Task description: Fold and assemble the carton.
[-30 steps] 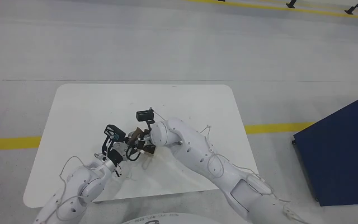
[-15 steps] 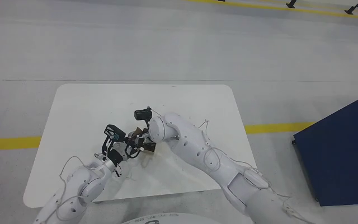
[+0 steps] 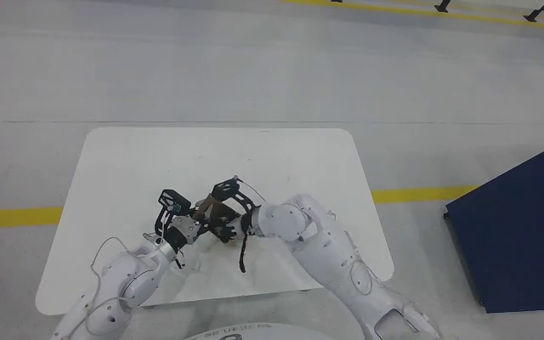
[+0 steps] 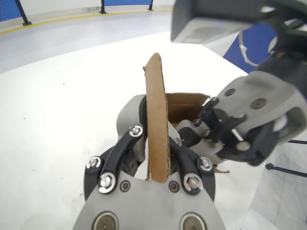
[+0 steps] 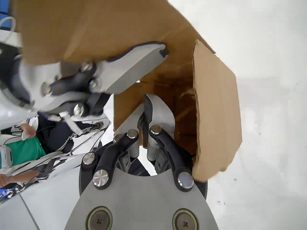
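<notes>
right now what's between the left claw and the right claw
the carton: the left wrist view shows its upright flap pinched in the left claw, with the right claw close behind it

Top view high over the table (image 3: pixel 110 153) — both wrist views close on one shared carton (image 4: pixel 157 120)

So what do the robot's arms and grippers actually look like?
Both the left arm and right arm are glossy white rounded shells with thin white cables looping outside. The left gripper and right gripper each have a grey metal base with silver screws, curved black links and grey fingers with black pads.
</notes>
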You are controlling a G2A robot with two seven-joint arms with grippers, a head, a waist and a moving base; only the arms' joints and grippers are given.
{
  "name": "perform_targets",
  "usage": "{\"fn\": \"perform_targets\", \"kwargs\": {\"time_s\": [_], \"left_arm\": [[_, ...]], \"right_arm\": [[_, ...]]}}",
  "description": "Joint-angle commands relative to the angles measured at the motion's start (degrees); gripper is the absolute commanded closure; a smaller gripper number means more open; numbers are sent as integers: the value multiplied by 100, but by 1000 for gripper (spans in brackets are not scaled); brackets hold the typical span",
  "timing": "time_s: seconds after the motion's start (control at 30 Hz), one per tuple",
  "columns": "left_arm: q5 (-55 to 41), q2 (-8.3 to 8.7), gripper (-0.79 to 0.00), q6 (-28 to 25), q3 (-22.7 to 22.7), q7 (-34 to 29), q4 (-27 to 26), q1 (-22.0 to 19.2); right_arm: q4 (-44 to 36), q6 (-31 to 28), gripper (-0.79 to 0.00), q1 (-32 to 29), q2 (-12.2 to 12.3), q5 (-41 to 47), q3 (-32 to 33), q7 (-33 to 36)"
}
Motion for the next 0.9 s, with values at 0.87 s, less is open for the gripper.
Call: {"fn": "perform_targets", "kwargs": {"time_s": [0.87], "left_arm": [[308, 7, 0, 385, -49, -160, -127, 8]], "right_arm": [[808, -3412, 0, -826, 428, 2163, 1471, -671]]}}
